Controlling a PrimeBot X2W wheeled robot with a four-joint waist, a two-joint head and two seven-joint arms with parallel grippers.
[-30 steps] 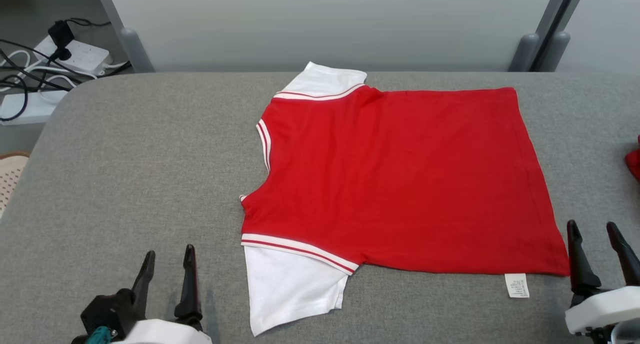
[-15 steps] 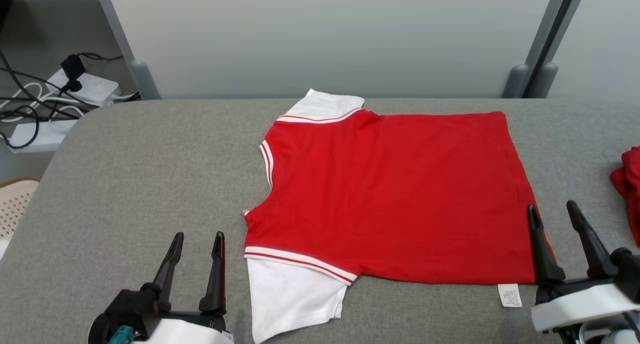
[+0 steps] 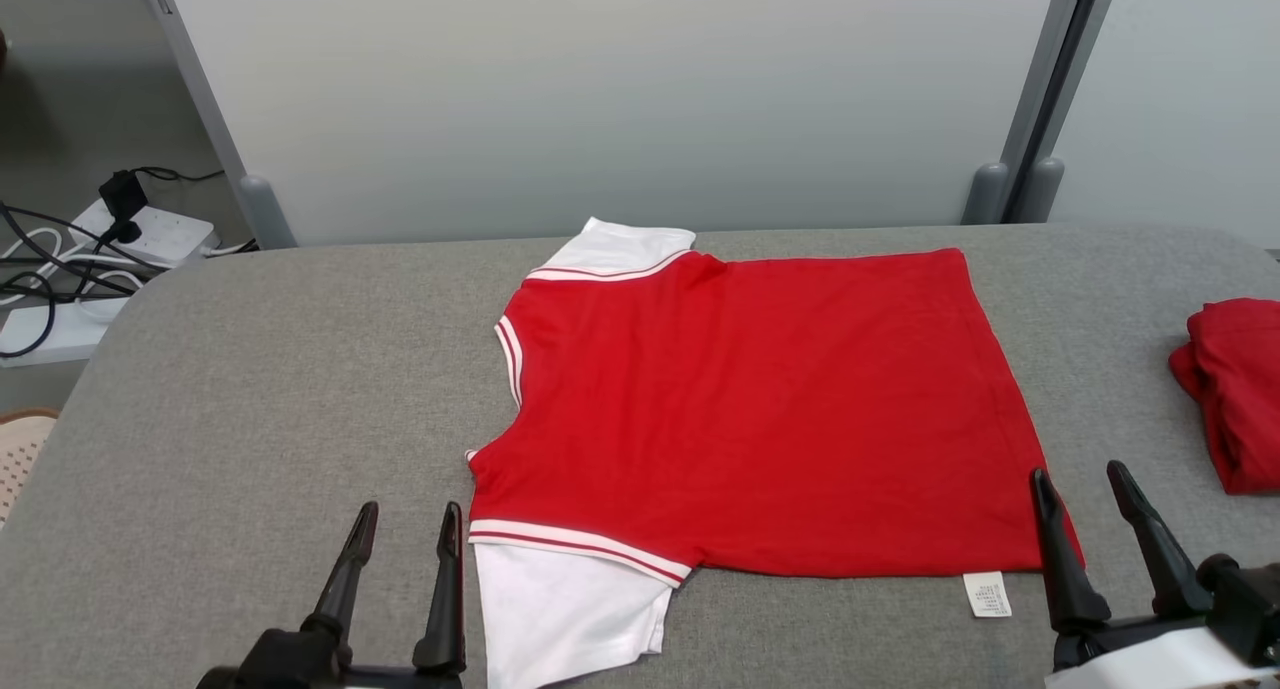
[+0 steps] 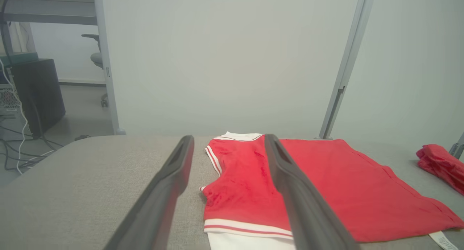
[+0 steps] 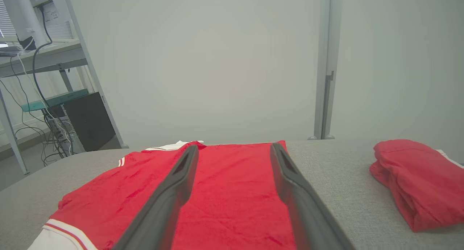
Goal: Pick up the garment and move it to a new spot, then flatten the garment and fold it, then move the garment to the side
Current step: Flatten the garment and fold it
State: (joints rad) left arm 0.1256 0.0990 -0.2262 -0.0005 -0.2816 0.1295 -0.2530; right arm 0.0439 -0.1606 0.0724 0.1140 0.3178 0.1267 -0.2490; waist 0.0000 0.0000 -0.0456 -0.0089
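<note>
Both grippers empty, jaws spread wide. Left gripper (image 3: 412, 514) sits just left of the red cloth T-shirt with white sleeves (image 3: 760, 409), beside its near sleeve; right gripper (image 3: 1078, 474) hovers at the shirt's near hem corner. Shirt lies flat on the grey padded table (image 3: 250, 389), long axis left–right, collar leftward. Judgement: near edge lies to the right of the left gripper; right is closer.

It looked like a robotics lab or test bay set up in an office — a grey fabric-covered table (image 3: 250, 389) stood against plain pale partition panels (image 3: 600, 99) on metal posts (image 3: 1045, 69). A power strip (image 3: 150, 234) and loose cables (image 3: 60, 287) lay on the floor; a black computer tower (image 4: 36, 94), a swivel chair (image 4: 95, 57) and a metal rack (image 5: 43, 57) stood beyond.
</note>
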